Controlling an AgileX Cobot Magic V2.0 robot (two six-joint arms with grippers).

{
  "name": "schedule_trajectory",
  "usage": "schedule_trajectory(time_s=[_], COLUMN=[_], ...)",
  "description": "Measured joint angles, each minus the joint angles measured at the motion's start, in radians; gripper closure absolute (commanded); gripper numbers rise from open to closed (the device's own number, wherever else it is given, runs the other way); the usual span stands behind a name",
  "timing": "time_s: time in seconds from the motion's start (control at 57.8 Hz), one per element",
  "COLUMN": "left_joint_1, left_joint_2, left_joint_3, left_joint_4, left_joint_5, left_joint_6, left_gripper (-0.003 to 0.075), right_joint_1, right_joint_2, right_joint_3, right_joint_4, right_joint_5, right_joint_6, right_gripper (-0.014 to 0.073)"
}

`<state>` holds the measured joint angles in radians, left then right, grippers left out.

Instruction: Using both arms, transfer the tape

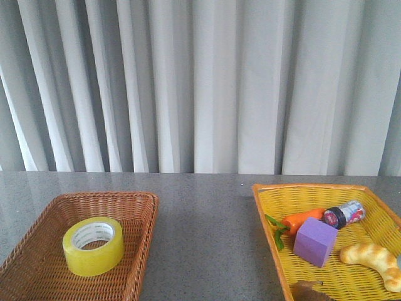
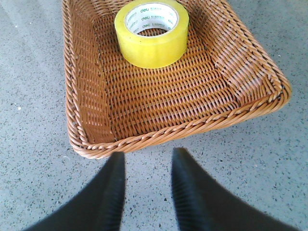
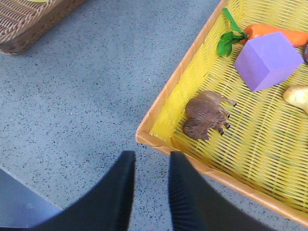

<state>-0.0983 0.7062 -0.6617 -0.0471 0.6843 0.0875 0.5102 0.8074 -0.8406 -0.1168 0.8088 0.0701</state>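
The yellow-green tape roll (image 1: 93,246) with a white printed core lies flat in the brown wicker basket (image 1: 135,207) at the left. It also shows in the left wrist view (image 2: 151,33), in the far half of that basket (image 2: 168,134). My left gripper (image 2: 147,159) is open and empty over bare table just short of the basket's near rim. My right gripper (image 3: 150,159) is open and empty above the table, beside the near corner of the yellow basket (image 3: 163,98). Neither arm shows in the front view.
The yellow basket (image 1: 270,213) at the right holds a purple cube (image 1: 315,241), a carrot (image 1: 299,219), a small jar (image 1: 344,214), a bread piece (image 1: 373,257) and a brown toy animal (image 3: 207,115). Grey speckled table lies between the baskets; curtains hang behind.
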Motion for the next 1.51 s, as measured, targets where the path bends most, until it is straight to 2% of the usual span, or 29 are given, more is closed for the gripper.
schedule_trajectory(time_s=[0.069, 0.104, 0.744, 0.883, 0.987, 1.091, 1.246, 1.402, 1.506], left_joint_1=[0.0, 0.0, 0.0, 0.0, 0.0, 0.0, 0.0, 0.0, 0.0], left_joint_2=[0.0, 0.0, -0.006, -0.094, -0.237, -0.38, -0.564, -0.682, -0.713], left_joint_3=[0.0, 0.0, 0.001, 0.058, 0.169, 0.295, 0.481, 0.647, 0.684], left_joint_4=[0.0, 0.0, 0.0, 0.0, 0.001, 0.002, 0.002, 0.0, -0.001], left_joint_5=[-0.001, -0.001, -0.011, -0.042, -0.073, -0.159, -0.364, -0.577, -0.63], left_joint_6=[-0.002, -0.003, -0.006, -0.006, -0.006, -0.007, -0.007, -0.013, -0.015], left_gripper=[0.0714, 0.0728, 0.0727, 0.0727, 0.0727, 0.0727, 0.0727, 0.0727, 0.0727], right_joint_1=[0.0, 0.0, 0.0, 0.0, 0.0, 0.0, 0.0, 0.0, 0.0], right_joint_2=[0.0, 0.0, 0.0, 0.0, 0.0, 0.0, 0.0, 0.0, 0.0], right_joint_3=[0.0, 0.0, 0.0, 0.0, 0.0, 0.0, 0.0, 0.0, 0.0], right_joint_4=[0.0, 0.0, 0.0, 0.0, 0.0, 0.0, 0.0, 0.0, 0.0], right_joint_5=[0.0, 0.0, 0.0, 0.0, 0.0, 0.0, 0.0, 0.0, 0.0], right_joint_6=[0.0, 0.0, 0.0, 0.0, 0.0, 0.0, 0.0, 0.0, 0.0], right_gripper=[0.0605, 0.0607, 0.0601, 0.0601, 0.0601, 0.0601, 0.0601, 0.0601, 0.0601])
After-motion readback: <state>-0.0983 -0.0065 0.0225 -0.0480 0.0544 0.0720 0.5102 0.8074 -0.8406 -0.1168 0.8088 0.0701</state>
